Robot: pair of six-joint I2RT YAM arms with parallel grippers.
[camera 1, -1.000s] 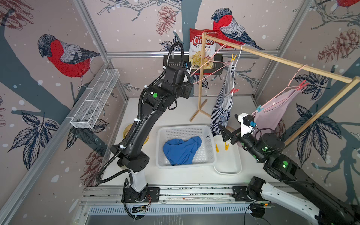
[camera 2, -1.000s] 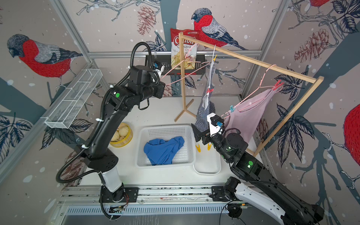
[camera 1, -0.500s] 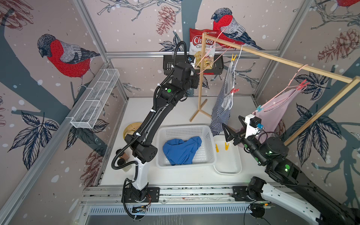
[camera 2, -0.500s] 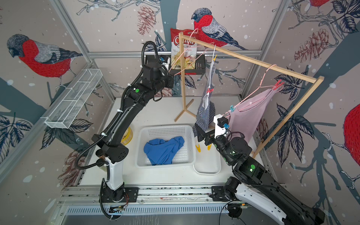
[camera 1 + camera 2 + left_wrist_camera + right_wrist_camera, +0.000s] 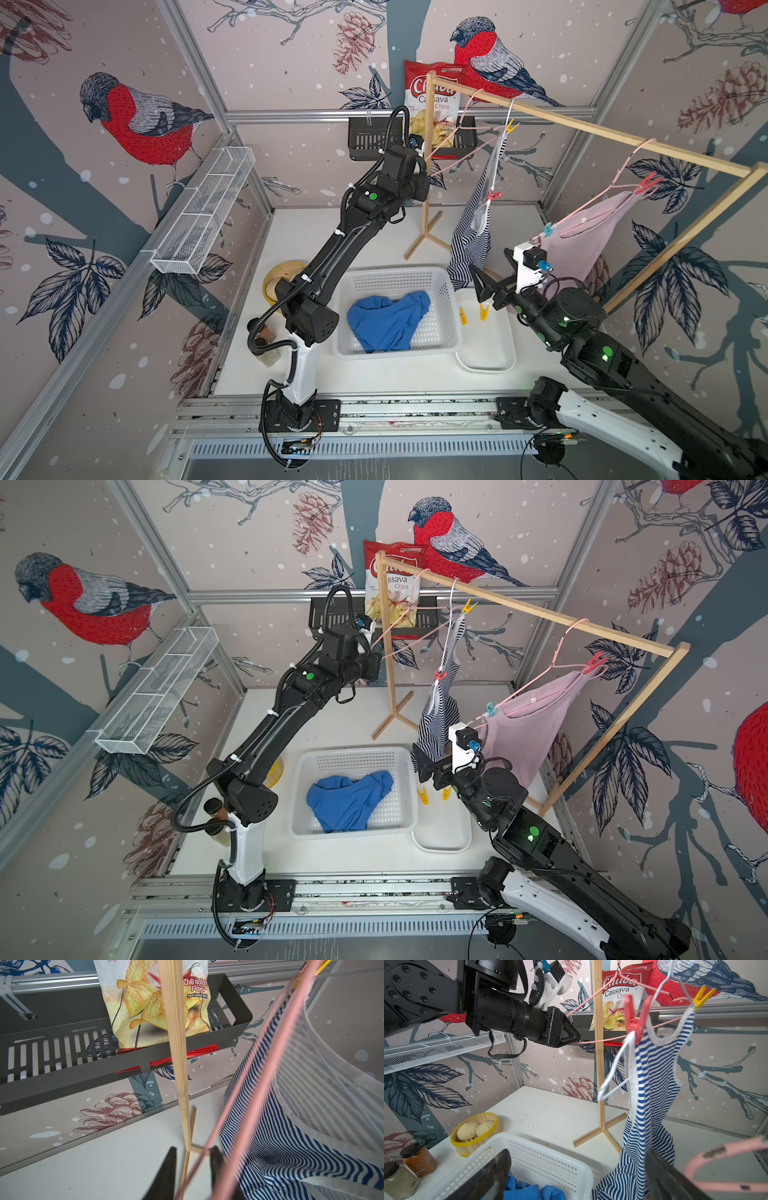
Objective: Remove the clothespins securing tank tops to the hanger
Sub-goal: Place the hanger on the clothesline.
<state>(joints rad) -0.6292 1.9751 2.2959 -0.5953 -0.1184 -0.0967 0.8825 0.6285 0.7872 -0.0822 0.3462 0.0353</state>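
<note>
- Clothespins: a yellow clothespin and a red clothespin pin the striped tank top to a white hanger; a second red clothespin and a teal clothespin hold the mauve tank top; two yellow pegs lie in the white tray.
- Left fingers parted, the wire of a bare pink hanger passing between them.
- Right fingers spread wide, empty.
- Chip bag reads "Chuba Cassava Chips", "Chili Balado Flavor", "Rasa Sambal Balado".
</note>
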